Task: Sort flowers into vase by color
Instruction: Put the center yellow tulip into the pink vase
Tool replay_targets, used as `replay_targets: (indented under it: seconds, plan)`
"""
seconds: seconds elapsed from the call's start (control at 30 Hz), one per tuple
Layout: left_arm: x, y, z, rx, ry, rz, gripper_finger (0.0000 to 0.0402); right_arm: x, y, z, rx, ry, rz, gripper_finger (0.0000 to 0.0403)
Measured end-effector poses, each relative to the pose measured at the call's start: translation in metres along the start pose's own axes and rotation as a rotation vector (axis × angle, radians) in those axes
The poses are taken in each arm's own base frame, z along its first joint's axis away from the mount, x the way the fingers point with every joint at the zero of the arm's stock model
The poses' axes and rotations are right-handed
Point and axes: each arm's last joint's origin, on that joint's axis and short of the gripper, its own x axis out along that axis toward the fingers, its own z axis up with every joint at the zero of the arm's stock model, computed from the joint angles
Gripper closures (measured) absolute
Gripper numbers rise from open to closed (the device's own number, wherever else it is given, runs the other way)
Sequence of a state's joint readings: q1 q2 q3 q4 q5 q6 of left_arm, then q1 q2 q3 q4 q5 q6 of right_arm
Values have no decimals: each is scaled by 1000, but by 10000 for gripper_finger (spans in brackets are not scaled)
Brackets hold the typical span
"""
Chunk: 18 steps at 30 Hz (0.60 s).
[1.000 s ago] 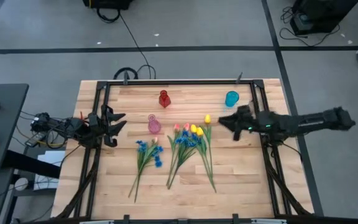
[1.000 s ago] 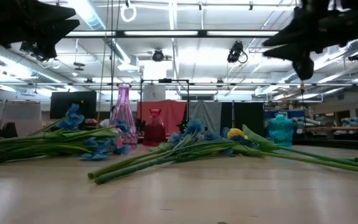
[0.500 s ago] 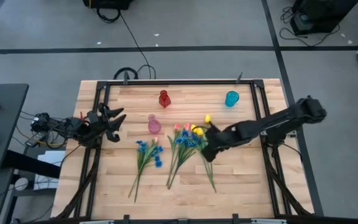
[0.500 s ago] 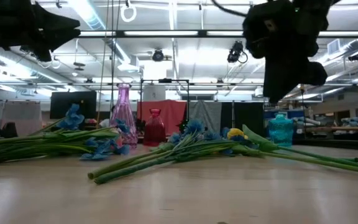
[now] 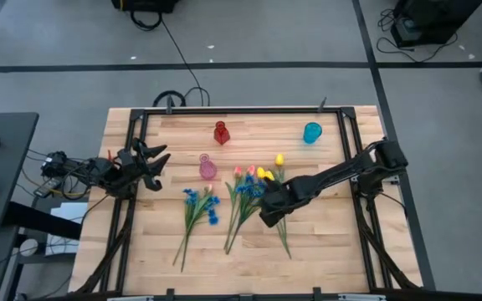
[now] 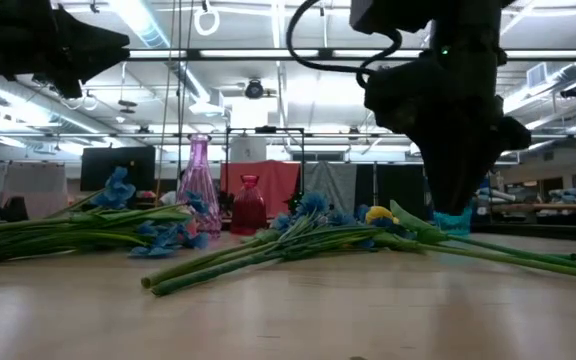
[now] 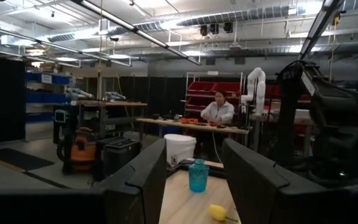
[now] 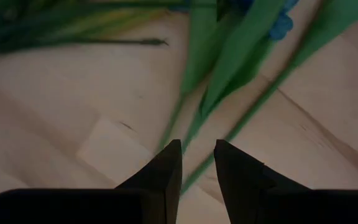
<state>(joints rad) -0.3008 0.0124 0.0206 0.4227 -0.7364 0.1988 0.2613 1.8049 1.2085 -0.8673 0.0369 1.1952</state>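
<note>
Now swung left and down from beside the blue vase (image 5: 311,132): right gripper (image 5: 268,214) over the flowers (image 5: 258,196), fingers (image 8: 166,167) slightly parted, nothing gripped; poised for a first stem pick.

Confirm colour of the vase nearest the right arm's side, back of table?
Teal blue vase, clearest in the high view; it also shows in the left wrist view.

- pale wooden slatted table (image 5: 325,251), black frame rails along its edges
- red vase (image 5: 221,132), turquoise vase (image 5: 311,132), pink vase (image 5: 207,168) in its upper half
- green-stemmed blue, pink and yellow flowers (image 5: 245,205) lying mid-frame
</note>
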Motion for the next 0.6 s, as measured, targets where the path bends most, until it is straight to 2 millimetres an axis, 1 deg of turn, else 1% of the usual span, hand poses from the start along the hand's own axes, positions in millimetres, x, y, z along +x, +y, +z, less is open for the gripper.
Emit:
replay_targets:
  seconds: [0.1, 0.23, 0.37, 0.6]
  plan:
    - [0, 0, -1, -15, 10, -2, 238, 3, 8, 0, -13, 12, -72, 294]
    - [0, -1, -4, -34, 37, -7, 238, 12, 16, 2, -19, 22, -98, 294]
    - [0, -1, -5, -37, 45, -8, 238, 23, 18, 1, -24, 60, -118, 294]
    - [0, -1, -6, -31, 53, -10, 238, 23, 19, 2, -27, 41, -111, 294]
